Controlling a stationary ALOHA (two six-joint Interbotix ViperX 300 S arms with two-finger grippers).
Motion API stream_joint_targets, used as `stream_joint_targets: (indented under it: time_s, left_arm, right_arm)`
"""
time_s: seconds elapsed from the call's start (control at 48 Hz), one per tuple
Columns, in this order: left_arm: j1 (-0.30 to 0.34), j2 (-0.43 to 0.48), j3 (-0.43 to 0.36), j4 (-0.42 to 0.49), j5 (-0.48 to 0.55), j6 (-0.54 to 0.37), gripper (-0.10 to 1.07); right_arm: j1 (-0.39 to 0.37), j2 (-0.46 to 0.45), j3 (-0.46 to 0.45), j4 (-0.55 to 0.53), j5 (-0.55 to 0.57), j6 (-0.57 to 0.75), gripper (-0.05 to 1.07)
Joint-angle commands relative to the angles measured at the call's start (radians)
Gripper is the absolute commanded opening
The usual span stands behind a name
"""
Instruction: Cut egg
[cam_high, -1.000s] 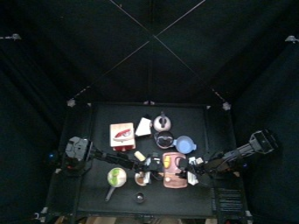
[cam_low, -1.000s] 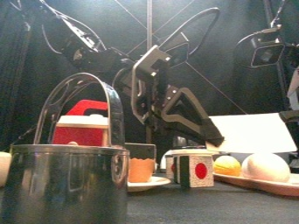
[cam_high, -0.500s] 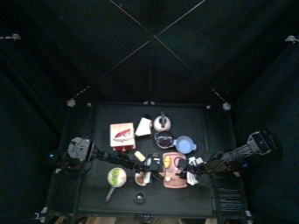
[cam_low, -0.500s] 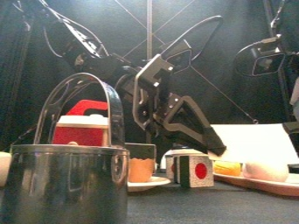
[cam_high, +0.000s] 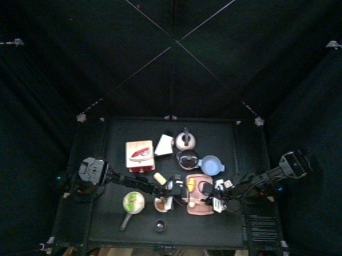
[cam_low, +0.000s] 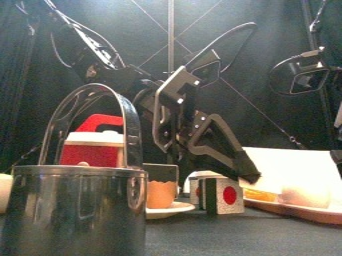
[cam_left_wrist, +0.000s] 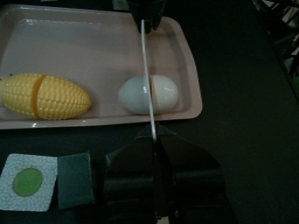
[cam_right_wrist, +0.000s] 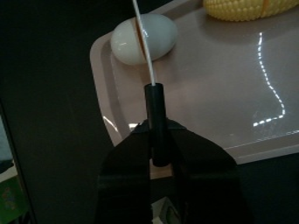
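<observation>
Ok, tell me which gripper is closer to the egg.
Left. The left gripper clamps the knife blade right beside the egg; the right gripper holds the handle farther back, over the tray edge.

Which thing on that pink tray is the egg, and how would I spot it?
Find the pink tray on the black table. Two things lie in it: a ridged yellow corn cob, and beside it, apart from it, the egg. The egg is the smooth, plain white, rounded one, and a thin blade held by the left gripper crosses it in the left wrist view.
</observation>
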Motion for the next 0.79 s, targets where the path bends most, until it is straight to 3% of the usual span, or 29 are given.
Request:
stream_joint_targets:
  time_s: [0.0,0.417,0.688,0.771]
  left_arm:
    - [-0.015,0.003,0.000,0.002,0.014,0.002,0.35]
    - [-0.015,0.000,-0.002,-0.009,0.041,0.005,0.35]
    - [-0.012,-0.101,0.005,0.012,0.041,0.006,0.35]
    - [-0.011,-0.097,0.003,0.012,0.041,0.008,0.35]
  right_arm:
    - [-0.002,0.009,-0.002,0.006,-0.002,0.005,0.31]
    - [-0.002,0.034,-0.012,0.002,-0.012,0.002,0.31]
    - [-0.005,-0.167,-0.031,-0.064,0.038,0.000,0.31]
    - [-0.005,-0.172,-0.028,-0.081,0.037,0.000,0.31]
